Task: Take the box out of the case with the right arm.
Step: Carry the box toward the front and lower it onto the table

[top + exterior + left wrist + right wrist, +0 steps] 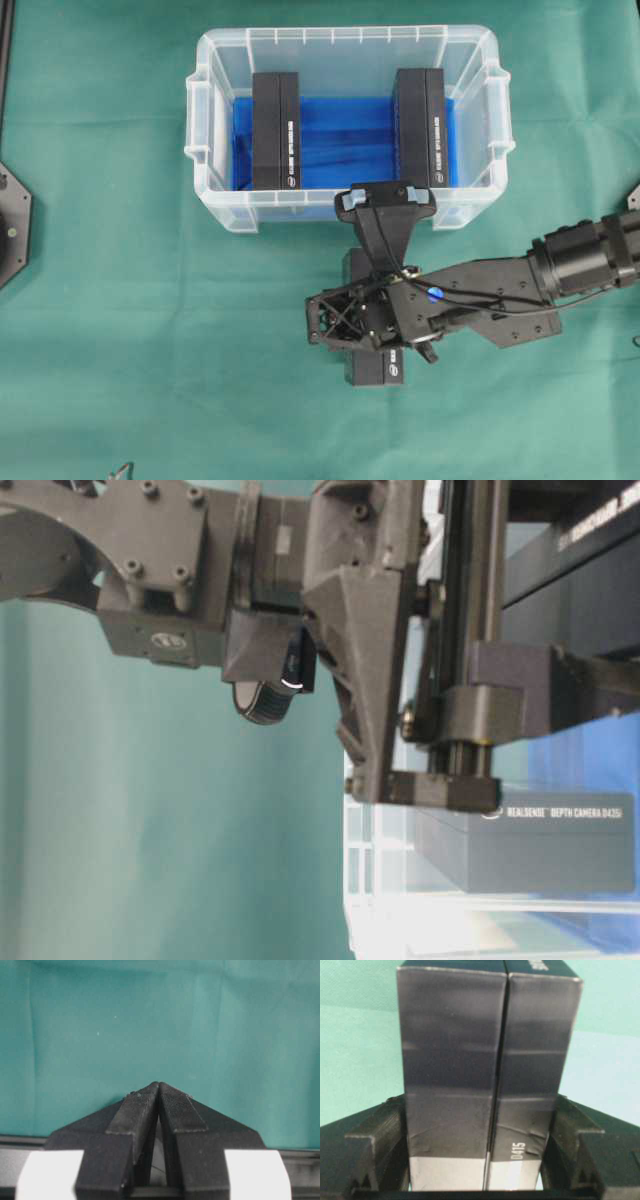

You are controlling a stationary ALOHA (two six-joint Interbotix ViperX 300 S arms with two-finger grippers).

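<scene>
- Gripping a black box (485,1075) between its fingers (375,1145), the right end effector (388,197) held it outside the case (215,205), over the green surface (120,350).
- Two more black boxes (275,130) stood inside the case on its blue lining (345,140).
- The left end effector (159,1091) sat closed and empty.

Your right arm (560,270) reaches in from the right edge of the overhead view, its right gripper (479,1125) clamped on either side of a dark box (485,1060) just in front of the case (470,210), while your left gripper (159,1105) has its fingertips pressed together.
</scene>
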